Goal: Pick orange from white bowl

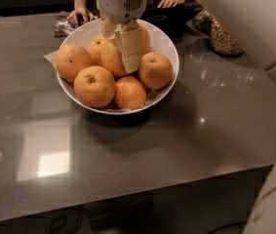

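A wide, glossy white bowl [169, 50] stands on the dark grey table [215, 130] and holds several large oranges. A big one with a dark stem dot [94, 86] lies at the front left. A smaller, deeper-orange one [130, 92] lies at the front. Another large orange [111, 58] lies in the middle. My gripper [127, 57] hangs from a white wrist [123, 1], reaches down into the middle of the bowl and lies against the middle orange, hiding part of it.
A person's hands [79, 14] rest at the table's far edge behind the bowl. A glass jar of cereal [220, 35] stands at the back right, next to a white part of my body [245, 18]. The table's front edge [128, 199] is near.
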You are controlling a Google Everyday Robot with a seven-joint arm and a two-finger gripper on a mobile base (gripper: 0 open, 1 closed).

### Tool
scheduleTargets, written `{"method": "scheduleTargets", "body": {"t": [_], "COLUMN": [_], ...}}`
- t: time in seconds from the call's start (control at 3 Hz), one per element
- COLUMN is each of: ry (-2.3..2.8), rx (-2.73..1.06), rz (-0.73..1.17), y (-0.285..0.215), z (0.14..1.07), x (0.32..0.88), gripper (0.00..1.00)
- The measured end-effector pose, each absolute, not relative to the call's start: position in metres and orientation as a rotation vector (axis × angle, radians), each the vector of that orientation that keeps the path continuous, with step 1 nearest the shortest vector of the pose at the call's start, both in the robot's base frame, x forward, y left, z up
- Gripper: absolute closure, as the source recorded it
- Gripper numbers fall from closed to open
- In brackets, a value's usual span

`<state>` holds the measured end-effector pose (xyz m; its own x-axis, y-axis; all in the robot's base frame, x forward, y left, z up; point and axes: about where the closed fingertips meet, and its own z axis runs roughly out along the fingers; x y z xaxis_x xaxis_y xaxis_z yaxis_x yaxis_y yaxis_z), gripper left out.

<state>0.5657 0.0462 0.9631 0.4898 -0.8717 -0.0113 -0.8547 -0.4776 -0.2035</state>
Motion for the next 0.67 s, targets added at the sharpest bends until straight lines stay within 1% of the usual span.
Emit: {"method": "scheduleTargets", "body": {"t": [0.67], "ry": [1.521], "rx": [-2.576], "rz": [-0.131], "y": [0.0452], "z": [0.9465], "x": [0.5705], "gripper": [0.26]}}
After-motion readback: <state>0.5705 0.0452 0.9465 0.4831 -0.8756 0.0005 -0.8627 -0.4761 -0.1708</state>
